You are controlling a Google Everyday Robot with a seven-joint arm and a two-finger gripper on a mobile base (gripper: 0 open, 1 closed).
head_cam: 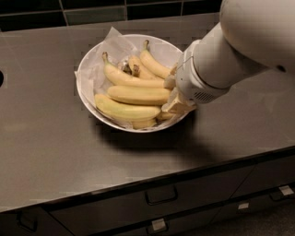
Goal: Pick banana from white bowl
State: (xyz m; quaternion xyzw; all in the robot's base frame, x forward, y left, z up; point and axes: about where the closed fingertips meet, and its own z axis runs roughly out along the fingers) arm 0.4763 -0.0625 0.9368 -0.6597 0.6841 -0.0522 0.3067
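Note:
The white bowl (87,69), wide and lined with crumpled white paper, stands on the dark counter and holds several bananas. The banana (138,94), long, plump and pale yellow, lies across the middle of the bowl. Another long banana (124,110) lies in front of it, and stemmed bananas (154,64) lie behind. My gripper (173,94) is down inside the bowl's right side, at the right end of the middle banana. The bulky white wrist (207,69) hides the bowl's right rim.
The grey counter (46,138) stretches left and in front of the bowl. A dark tiled wall (92,11) runs along the back. Drawers with handles (161,196) sit below the counter's front edge.

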